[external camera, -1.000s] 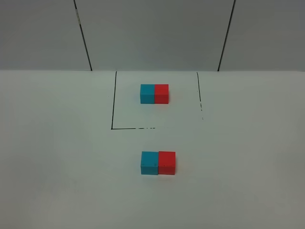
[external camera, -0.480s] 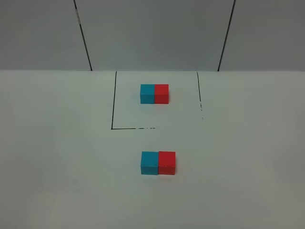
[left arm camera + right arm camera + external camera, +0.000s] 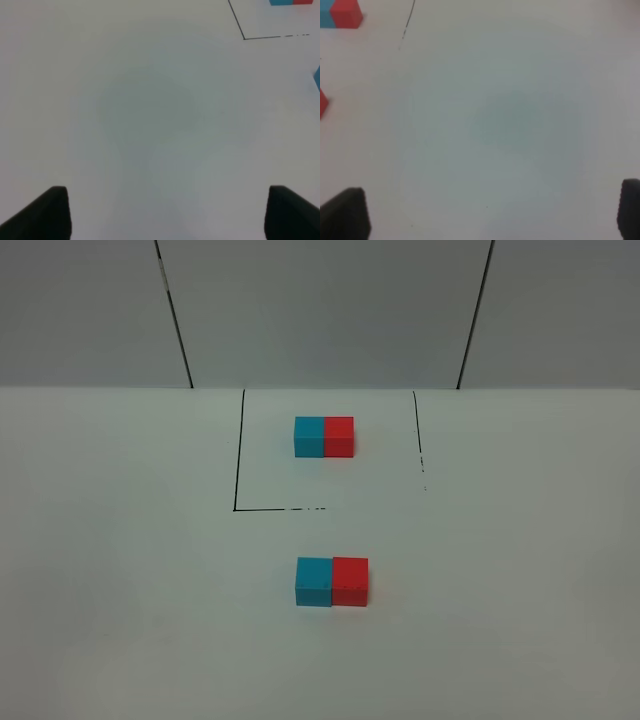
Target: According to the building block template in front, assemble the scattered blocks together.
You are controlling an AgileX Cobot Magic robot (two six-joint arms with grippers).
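The template, a short cyan-and-red bar, sits inside the black-lined square at the back; it also shows in the left wrist view and the right wrist view. The loose cyan cube and the loose red cube stand side by side, touching, cyan on the left, nearer the front. A sliver of the cyan cube and of the red cube shows at the wrist views' edges. My left gripper and right gripper are open, empty, over bare table. Neither shows in the exterior view.
The white table has a black outlined square at the back middle. Grey wall panels stand behind the table.
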